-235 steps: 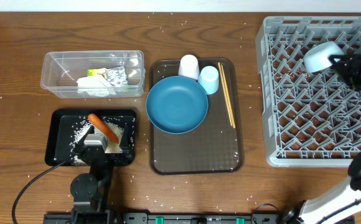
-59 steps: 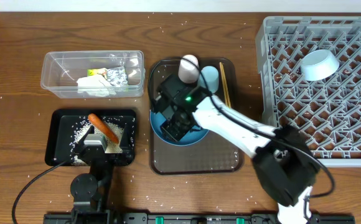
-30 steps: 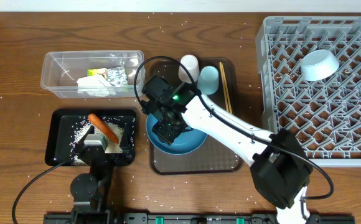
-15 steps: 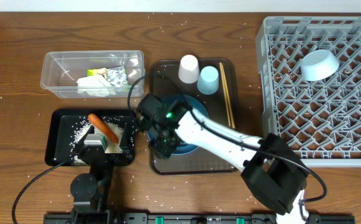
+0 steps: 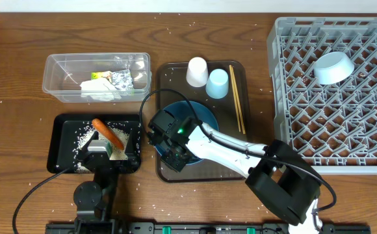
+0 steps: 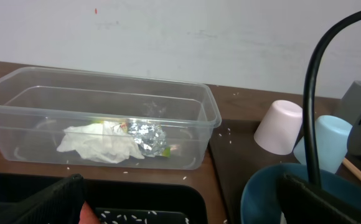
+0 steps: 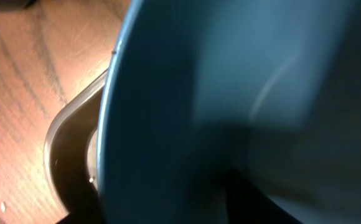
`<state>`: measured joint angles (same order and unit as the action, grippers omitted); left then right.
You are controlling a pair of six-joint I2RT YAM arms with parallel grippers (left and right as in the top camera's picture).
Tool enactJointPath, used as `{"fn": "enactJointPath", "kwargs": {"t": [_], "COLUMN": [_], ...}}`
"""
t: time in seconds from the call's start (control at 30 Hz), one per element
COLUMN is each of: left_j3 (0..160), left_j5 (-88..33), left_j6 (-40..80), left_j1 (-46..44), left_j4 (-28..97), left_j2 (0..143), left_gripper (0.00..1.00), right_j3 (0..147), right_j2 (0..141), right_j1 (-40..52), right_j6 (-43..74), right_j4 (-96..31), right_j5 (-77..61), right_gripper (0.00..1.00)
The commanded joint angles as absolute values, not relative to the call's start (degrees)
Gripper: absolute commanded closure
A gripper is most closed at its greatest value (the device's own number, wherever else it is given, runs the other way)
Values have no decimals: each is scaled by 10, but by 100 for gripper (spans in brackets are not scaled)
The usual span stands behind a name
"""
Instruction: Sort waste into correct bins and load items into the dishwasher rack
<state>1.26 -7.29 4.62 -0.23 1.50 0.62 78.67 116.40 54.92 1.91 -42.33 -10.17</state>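
Big rack [image 5: 335,97], right, holds only the bowl [image 5: 333,67], so you've still got the plate [image 5: 203,116], white cup [image 5: 197,71], lt-blue cup [image 5: 218,82] and chopsticks [image 5: 236,97] on the brown tray [image 5: 231,162], centre. Your R gripper [image 5: 175,156] is at the plate's near-left rim, can't tell if it's clamped on; L gripper [image 5: 104,146] hangs wide open over the black tray [image 5: 65,143]. Waste looks sorted: carrot [image 5: 107,133] there, tissue [image 5: 97,90] + foil [image 5: 120,80] in the clear tub [image 5: 58,78], far left.

Glossy dark-blue plate [image 7: 230,74], clear plastic tub [image 5: 97,57], crinkled silver foil [image 6: 148,138], wood-grain table [image 5: 19,39].

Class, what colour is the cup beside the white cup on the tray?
The cup is light blue; the overhead view shows it best.
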Motion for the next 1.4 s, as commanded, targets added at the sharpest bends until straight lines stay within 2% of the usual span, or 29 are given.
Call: {"fn": "enactJointPath", "kwargs": {"t": [0.0,0.2,0.33,0.53,0.67,1.0,1.37], "left_j3": [2,2,2,2,2,2,2], "left_j5": [-79,-79,-79,-79,-79,-79,-79], "left_j6": [43,43,43,43,43,43,43], "left_j1": [-4,-4,-4,-4,-5,-4,-4], "left_j4": [33,33,33,33,33,33,33], "left_j2": [3,3,3,3,3,3,3], "left_gripper": [2,2,2,2,2,2,2], "right_j3": [768,747,744,744,744,801,841], "right_j2": [1154,1154,1154,1154,1154,1128,935], "right_j1": [548,548,548,548,548,541,456], "right_j6": [32,32,45,57,70,99,107], "right_j4": [-413,-404,-396,-376,-376,-398,-438], "right_j5": [-74,-58,-58,-60,-65,-155,-187], "right_gripper": [60,63,77,80,99,99,99]}}
